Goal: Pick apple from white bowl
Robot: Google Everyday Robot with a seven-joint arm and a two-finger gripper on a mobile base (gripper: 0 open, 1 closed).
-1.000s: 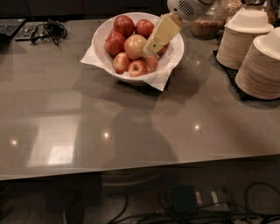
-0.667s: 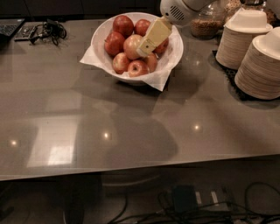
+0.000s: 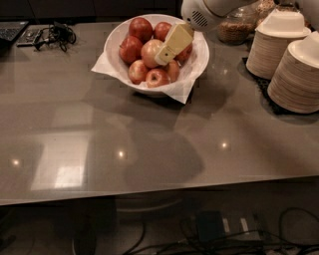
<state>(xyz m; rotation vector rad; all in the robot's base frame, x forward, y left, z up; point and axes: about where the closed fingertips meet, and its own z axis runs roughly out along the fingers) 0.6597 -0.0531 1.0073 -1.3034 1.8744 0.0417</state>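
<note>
The white bowl (image 3: 115, 47) stands at the back middle of the grey table, lined with a white napkin whose corners stick out over the rim. It holds several red apples (image 3: 131, 49). My gripper (image 3: 165, 54) comes in from the upper right on a white arm (image 3: 202, 14). Its cream-yellow fingers (image 3: 173, 42) reach down over the bowl, above a pale pink apple (image 3: 151, 52) in the middle of the pile. The fingertips hover above that apple and partly hide the apples behind it.
Two tall stacks of cream disposable plates (image 3: 279, 42) stand at the right on a dark mat. A glass jar of brown food (image 3: 237, 27) is to the right of the bowl. Black cables (image 3: 55, 35) and a laptop corner (image 3: 10, 31) lie at the back left.
My gripper has moved slightly left over the bowl.
</note>
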